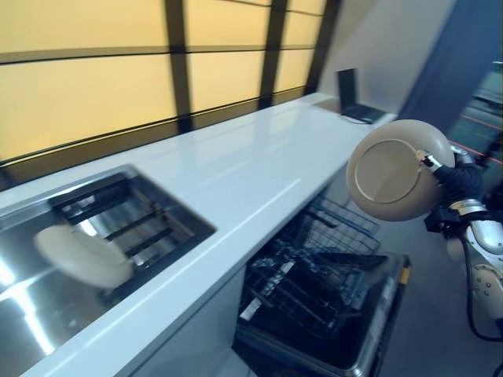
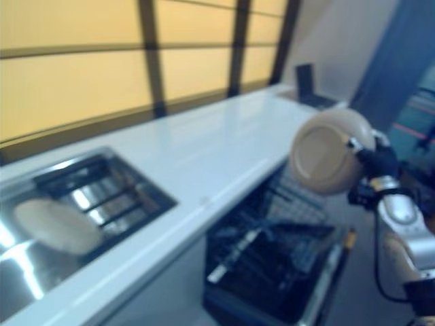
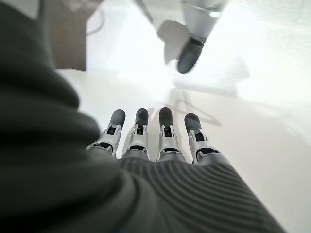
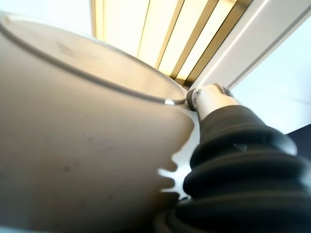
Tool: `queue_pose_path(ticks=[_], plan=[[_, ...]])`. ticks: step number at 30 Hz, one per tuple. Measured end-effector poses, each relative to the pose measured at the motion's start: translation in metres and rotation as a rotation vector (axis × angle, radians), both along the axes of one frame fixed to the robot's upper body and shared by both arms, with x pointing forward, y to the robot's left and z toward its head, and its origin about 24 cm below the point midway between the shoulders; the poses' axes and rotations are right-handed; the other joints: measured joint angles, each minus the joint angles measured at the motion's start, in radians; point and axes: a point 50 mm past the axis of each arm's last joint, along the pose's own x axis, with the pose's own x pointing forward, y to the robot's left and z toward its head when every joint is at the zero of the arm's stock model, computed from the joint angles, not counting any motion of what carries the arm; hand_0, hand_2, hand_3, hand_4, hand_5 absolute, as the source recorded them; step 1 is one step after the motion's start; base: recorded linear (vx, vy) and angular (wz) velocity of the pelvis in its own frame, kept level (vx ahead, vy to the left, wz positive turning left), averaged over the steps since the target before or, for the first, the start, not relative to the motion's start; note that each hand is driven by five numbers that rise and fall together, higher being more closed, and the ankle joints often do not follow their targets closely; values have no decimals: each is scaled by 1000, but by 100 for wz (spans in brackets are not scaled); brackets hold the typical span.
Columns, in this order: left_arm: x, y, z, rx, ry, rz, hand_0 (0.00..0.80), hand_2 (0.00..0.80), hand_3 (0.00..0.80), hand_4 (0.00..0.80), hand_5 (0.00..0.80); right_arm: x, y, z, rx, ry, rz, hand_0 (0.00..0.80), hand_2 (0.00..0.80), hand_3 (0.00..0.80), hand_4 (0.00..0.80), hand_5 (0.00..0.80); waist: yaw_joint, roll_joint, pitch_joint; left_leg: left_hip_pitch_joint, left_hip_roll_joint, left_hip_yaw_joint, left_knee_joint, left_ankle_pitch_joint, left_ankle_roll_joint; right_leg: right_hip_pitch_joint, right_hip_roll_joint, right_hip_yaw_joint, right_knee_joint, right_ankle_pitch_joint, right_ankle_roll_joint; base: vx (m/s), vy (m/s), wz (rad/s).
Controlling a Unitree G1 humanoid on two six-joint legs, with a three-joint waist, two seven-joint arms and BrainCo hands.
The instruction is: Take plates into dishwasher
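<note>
A beige plate [image 1: 393,169] hangs on edge in the air, its underside facing me, above the dishwasher's pulled-out dark wire rack [image 1: 314,283]. My right hand [image 1: 460,181] grips it at its right rim; in the right wrist view the thumb [image 4: 209,99] presses on the plate's [image 4: 73,145] edge. A second beige plate [image 1: 82,255] lies in the steel sink [image 1: 23,314] at the left. My left hand [image 3: 160,141] shows only in its own wrist view, fingers straight, holding nothing, over a pale surface.
The long white counter [image 1: 236,173] runs from the sink to the far corner, where a dark open laptop-like object [image 1: 354,98] stands. The dishwasher's lowered door [image 1: 385,314] juts out below the counter edge. Yellow windows line the wall behind.
</note>
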Motion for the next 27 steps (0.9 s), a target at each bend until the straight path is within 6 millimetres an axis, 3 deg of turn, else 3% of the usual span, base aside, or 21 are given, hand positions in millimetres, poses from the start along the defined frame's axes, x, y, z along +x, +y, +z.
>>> queue_pose_path(ticks=[2, 3, 4, 7, 9, 11, 13, 14, 20, 27], plan=[[6, -5, 0, -11, -17, -10, 0, 0, 0, 0, 0, 0, -2, 1, 3, -1, -13, 800, 800, 800, 800, 800, -6, 3, -5, -15, 32, -11, 39, -1, -3, -1, 24, -2, 5, -7, -16, -199, -244, -5], [12, -17, -1, -49, -55, -32, 0, 0, 0, 0, 0, -1, -2, 1, 5, 3, -20, 800, 800, 800, 800, 800, -3, 10, -8, -27, 51, -21, 63, 2, 1, -3, 38, -3, 2, -9, -27, -125, -99, 6], [13, -21, -1, -61, -62, -38, 0, 0, 0, 0, 0, -1, -2, 1, 3, 5, -23, 800, 800, 800, 800, 800, -2, 11, -8, -34, 52, -36, 72, 2, 1, -2, 38, -2, 0, -6, -32, -135, -85, 2], [11, -54, -10, -154, -80, -72, 0, 0, 0, 0, 0, 2, 2, -5, -36, 37, -25, 800, 800, 800, 800, 800, 9, 47, -3, -48, 46, -142, 119, 9, 6, 4, 31, 8, 5, 1, -41, -172, -40, -6], [6, -64, -13, -185, -71, -63, 0, 0, 0, 0, 0, 6, 9, -11, -87, 72, -10, 800, 800, 800, 800, 800, 8, 75, -2, -47, 37, -172, 110, 8, 5, -5, 23, 25, 10, -3, -30, -96, 5, -17], [7, -69, -14, -195, -68, -62, 0, 0, 0, 0, 0, 9, 14, -18, -139, 112, -1, 800, 800, 800, 800, 800, -7, 124, 4, -43, 25, -171, 45, 7, 3, -27, 22, 25, 12, 5, -18, -90, 67, 2], [11, -69, -13, -194, -74, -64, 0, 0, 0, 0, 0, 9, 15, -20, -170, 125, -7, 800, 800, 800, 800, 800, -20, 147, 9, -41, 15, -167, 8, 7, 2, -43, 20, 24, 11, 13, -9, -47, 91, 14], [13, -69, -13, -191, -75, -62, 0, 0, 0, 0, 0, 10, 16, -23, -195, 144, -13, 800, 800, 800, 800, 800, -25, 161, 17, -41, 1, -167, -11, 17, -15, -50, 10, 24, 10, 20, 0, -25, 101, 14], [3, -61, -15, -168, -36, -43, 0, 0, 0, 0, 0, 11, 24, -31, -287, 162, -3, 800, 800, 800, 800, 800, -22, 173, 23, -30, -44, -166, -49, 24, 5, -55, -29, 25, 8, 30, 23, -32, 87, 4], [6, -61, -15, -168, -41, -45, 0, 0, 0, 0, 0, 8, 44, -31, -466, 131, 40, 800, 800, 800, 800, 800, -22, 187, 40, -30, -56, -168, -67, 29, 3, -57, -34, 23, -1, 31, 29, -18, 50, 0]])
